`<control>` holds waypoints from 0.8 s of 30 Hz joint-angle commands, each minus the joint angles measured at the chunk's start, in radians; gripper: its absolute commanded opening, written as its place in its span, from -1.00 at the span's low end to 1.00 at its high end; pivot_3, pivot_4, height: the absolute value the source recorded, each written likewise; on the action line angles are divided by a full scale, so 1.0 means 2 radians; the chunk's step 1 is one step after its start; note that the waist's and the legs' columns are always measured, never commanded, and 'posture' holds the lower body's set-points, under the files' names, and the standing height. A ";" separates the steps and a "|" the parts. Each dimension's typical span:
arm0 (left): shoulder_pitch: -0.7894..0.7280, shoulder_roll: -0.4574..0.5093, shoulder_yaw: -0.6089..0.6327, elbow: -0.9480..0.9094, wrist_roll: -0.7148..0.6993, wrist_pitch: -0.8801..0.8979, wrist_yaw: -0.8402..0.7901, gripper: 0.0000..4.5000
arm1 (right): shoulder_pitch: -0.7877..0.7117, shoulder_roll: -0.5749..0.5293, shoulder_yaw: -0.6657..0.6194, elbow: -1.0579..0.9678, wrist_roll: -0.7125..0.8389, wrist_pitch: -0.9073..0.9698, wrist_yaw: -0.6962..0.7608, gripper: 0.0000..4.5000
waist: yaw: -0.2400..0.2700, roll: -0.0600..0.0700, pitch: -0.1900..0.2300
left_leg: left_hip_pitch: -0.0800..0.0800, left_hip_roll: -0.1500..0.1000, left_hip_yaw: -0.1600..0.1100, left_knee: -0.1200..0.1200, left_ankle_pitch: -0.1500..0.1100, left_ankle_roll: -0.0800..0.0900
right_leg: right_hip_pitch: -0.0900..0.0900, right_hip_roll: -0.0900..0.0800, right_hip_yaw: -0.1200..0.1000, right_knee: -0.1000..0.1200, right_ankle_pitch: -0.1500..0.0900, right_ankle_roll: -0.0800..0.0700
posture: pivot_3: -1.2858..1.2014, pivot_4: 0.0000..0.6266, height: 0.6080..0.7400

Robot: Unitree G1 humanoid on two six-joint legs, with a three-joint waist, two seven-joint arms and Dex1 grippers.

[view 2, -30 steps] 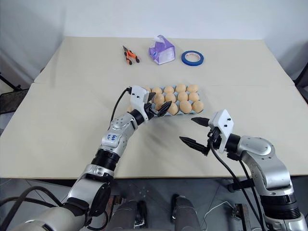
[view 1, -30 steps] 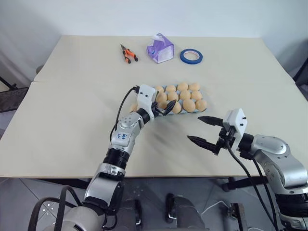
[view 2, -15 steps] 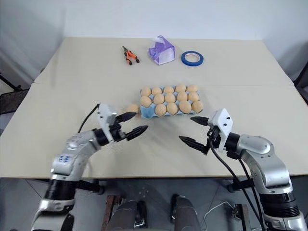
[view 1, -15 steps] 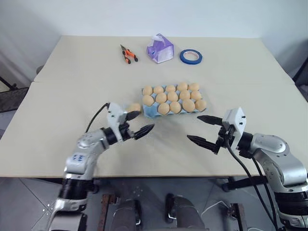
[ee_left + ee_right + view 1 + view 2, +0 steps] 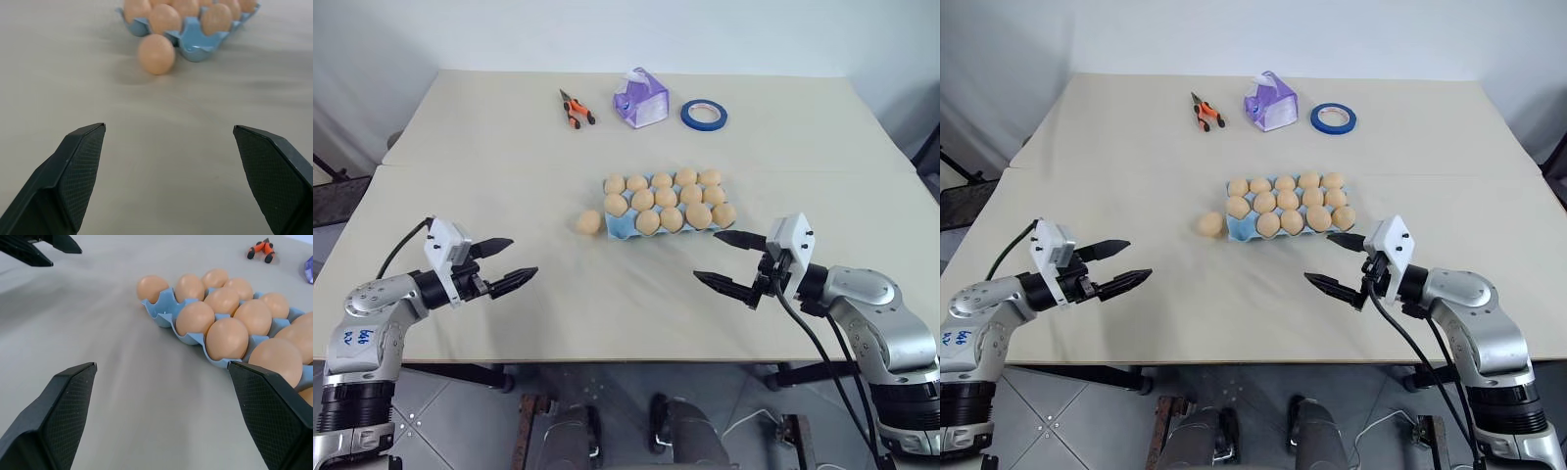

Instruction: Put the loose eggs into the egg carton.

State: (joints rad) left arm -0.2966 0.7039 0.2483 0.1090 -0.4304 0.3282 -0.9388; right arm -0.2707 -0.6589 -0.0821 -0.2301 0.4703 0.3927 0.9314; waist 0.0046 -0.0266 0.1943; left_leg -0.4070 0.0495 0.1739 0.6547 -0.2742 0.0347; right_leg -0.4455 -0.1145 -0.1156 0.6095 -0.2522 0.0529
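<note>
One loose egg (image 5: 589, 222) is lying on the table (image 5: 460, 176), just beside the near left corner of the egg carton (image 5: 668, 203), which is looking full with the other eggs except for one empty cup at that corner. The egg is lying ahead of the left gripper (image 5: 504, 262) and to its right, and I cannot tell its long axis. The left gripper is hovering with fingers wide apart and empty. The right gripper (image 5: 729, 262) is also gaping empty, near the carton's right end. The left one seems nearer. Pliers (image 5: 574, 109), a tissue pack (image 5: 639, 98) and a tape roll (image 5: 704, 115) are sitting far behind.
</note>
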 commanded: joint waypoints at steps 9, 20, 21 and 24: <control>-0.226 -0.101 -0.100 0.256 0.102 -0.151 0.004 0.98 | -0.016 0.009 0.004 -0.004 -0.001 -0.010 -0.005 1.00 | -0.001 0.000 0.000 | 0.000 0.000 0.001 0.001 0.001 0.002 | 0.000 0.001 -0.002 0.000 0.001 0.001 | 0.03 -0.52 1.00; -0.352 -0.165 -0.123 0.502 0.175 -0.244 0.064 0.98 | 0.021 0.005 -0.010 -0.040 0.002 -0.004 -0.028 1.00 | -0.003 0.000 0.000 | 0.000 0.000 0.001 0.002 0.001 0.004 | 0.000 0.001 -0.004 0.001 0.001 0.001 | 0.03 -0.52 1.00; -0.357 -0.168 -0.124 0.512 0.180 -0.245 0.071 0.98 | 0.023 0.005 -0.011 -0.042 0.003 -0.003 -0.030 1.00 | -0.003 0.000 0.000 | 0.000 0.000 0.001 0.002 0.001 0.004 | 0.000 0.001 -0.005 0.001 0.001 0.001 | 0.03 -0.52 1.00; -0.363 -0.174 -0.126 0.527 0.187 -0.227 0.067 0.80 | 0.026 0.004 -0.013 -0.045 0.003 -0.003 -0.033 1.00 | -0.004 0.000 0.000 | -0.001 0.000 0.001 0.003 0.001 0.004 | 0.000 0.001 -0.005 0.001 0.001 0.002 | 0.03 -0.52 1.00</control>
State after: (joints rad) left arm -1.0010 0.3562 -0.0097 1.1564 -0.0620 -0.1312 -0.7997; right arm -0.2219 -0.6423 -0.0754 -0.2766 0.4619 0.3927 0.8722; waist -0.0024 -0.0273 0.1945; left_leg -0.4082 0.0491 0.1758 0.6598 -0.2723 0.0422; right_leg -0.4453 -0.1133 -0.1249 0.6115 -0.2507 0.0560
